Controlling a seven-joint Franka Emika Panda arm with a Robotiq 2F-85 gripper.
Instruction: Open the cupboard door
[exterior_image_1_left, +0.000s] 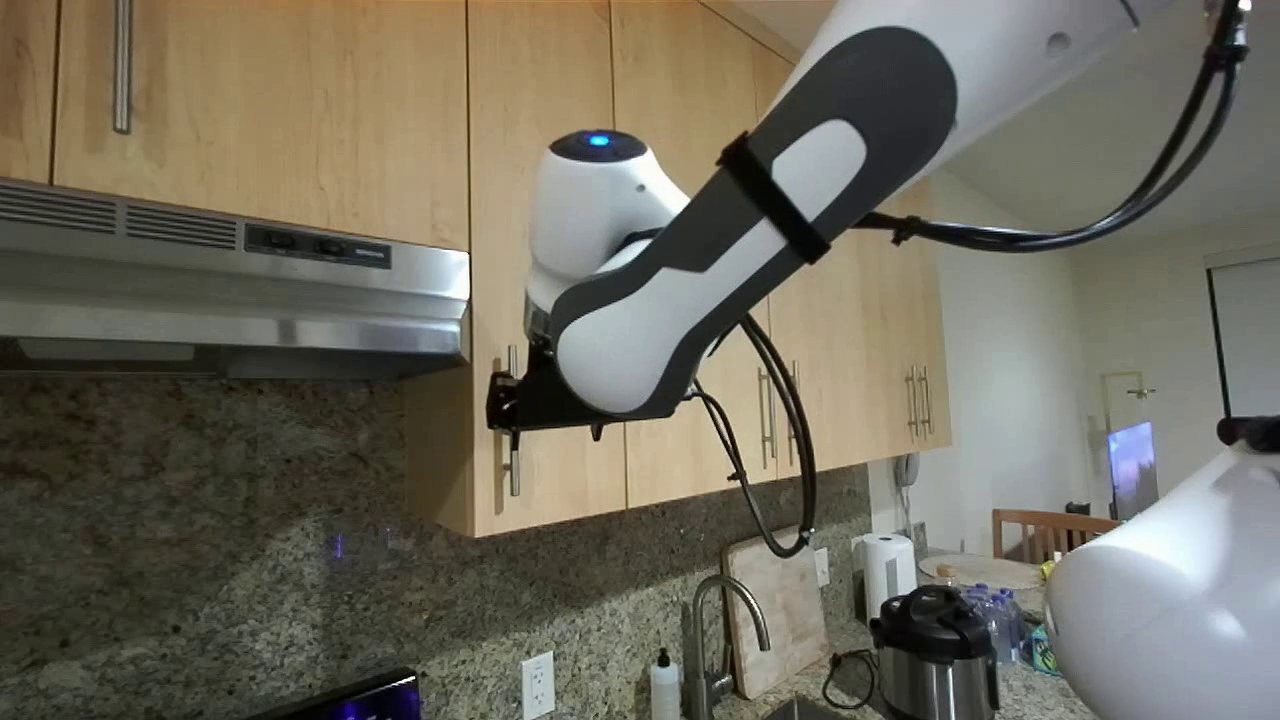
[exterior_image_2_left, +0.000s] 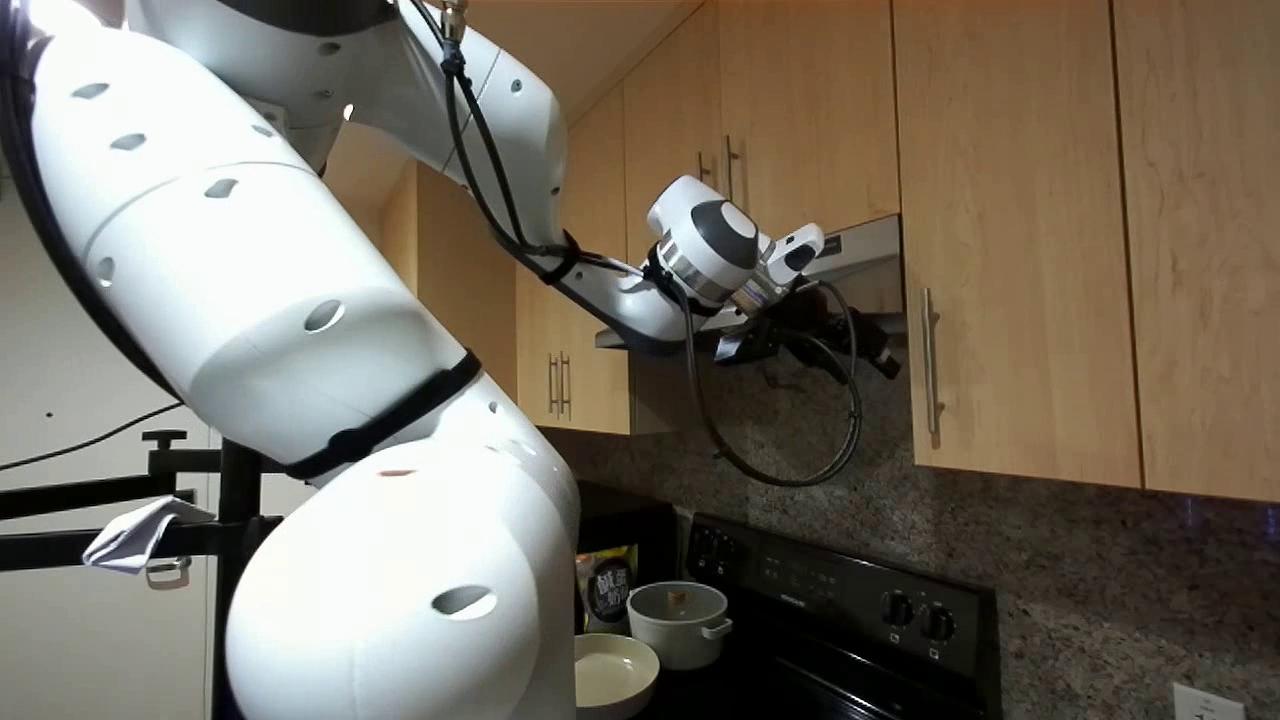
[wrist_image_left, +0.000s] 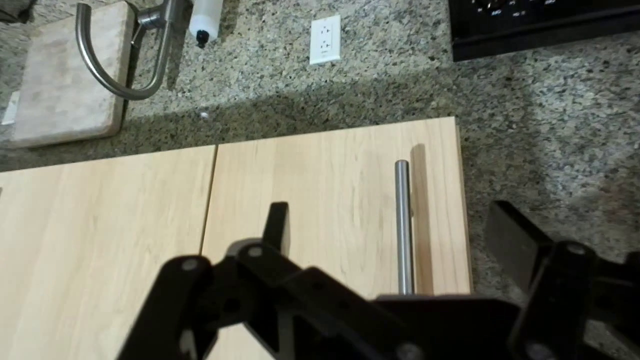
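Nearest in the wrist view, your pincer (wrist_image_left: 392, 225) is spread wide, with the slim silver bar handle (wrist_image_left: 404, 215) showing between its fingers (wrist_image_left: 512, 245) and a gap on either side. Just beyond stands your cupboard door (wrist_image_left: 340, 210), a tall, narrow sheet of pale maple, closed, just beside the range hood (exterior_image_1_left: 230, 300) in both exterior views, its handle upright and low by the left edge there. Farther off, you can't read the lettering on the printed bag (exterior_image_2_left: 607, 590) or stove's control panel (exterior_image_2_left: 840, 590).
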